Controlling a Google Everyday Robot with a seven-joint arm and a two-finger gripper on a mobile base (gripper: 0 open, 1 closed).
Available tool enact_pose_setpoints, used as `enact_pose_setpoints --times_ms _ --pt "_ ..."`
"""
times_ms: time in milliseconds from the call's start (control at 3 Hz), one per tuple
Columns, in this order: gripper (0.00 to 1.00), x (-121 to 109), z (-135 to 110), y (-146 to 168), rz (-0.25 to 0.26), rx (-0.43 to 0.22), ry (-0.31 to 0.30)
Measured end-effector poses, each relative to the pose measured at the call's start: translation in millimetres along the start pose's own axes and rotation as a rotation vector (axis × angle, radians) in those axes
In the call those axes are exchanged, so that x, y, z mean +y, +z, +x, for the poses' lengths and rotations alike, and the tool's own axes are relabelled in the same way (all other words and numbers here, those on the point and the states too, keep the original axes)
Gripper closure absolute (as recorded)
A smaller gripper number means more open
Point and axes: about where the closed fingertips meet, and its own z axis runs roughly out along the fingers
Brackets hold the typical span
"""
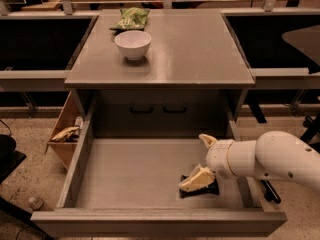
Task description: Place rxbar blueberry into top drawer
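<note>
rxbar blueberry (212,189) is laid flat on top drawer (130,176) floor, front right; gripper (194,161) is held spread apart over it.

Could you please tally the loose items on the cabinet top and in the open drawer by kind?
Bowls: 1, white bowl
Snack bags: 1, green bag
Snack bars: 1, rxbar blueberry, under the gripper in the top drawer
Total: 3

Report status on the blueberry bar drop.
Gripper open, low inside top drawer, near its front panel. Rxbar blueberry flat on drawer floor, beneath lower finger. Nothing blocking.
</note>
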Motion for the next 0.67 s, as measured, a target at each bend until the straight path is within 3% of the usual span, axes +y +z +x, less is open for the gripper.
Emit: enact_pose_setpoints --times_ms 667 --pt "0.0 -3.1 -9.5 -2.7 -0.031 0.003 0.006"
